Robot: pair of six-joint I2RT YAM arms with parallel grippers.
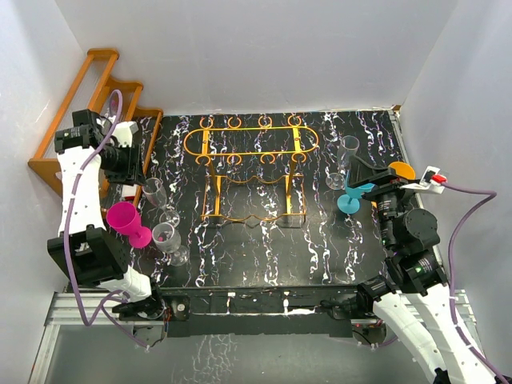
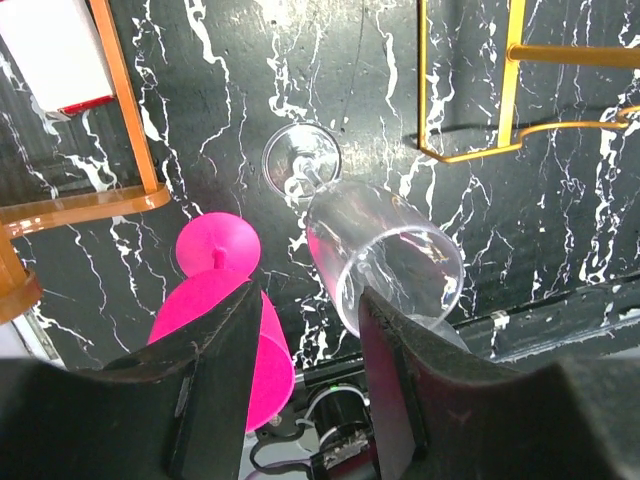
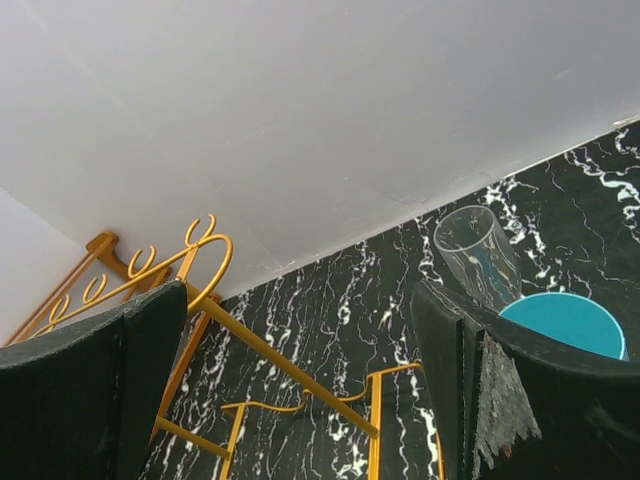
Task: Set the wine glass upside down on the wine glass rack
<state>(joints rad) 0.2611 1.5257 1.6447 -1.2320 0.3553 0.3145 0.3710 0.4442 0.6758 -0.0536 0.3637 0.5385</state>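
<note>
Though upright, three clear glasses (image 1: 154, 192), one wire rack (image 1: 206, 142).

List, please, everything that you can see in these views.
wire rack: 1, orange-gold, back centre of table
wooden rack: 1, brown, back left
clear glasses: 3, two front left, one right
pink glass: 1, front left
teal glass: 1, right, by right gripper
orange item: 1, right, partly hidden
white block: 1, red edge, beside wooden rack
table: 1, black marbled
left gripper: 1, black, above pink and clear glasses
right gripper: 1, black, open, facing wire rack
</note>
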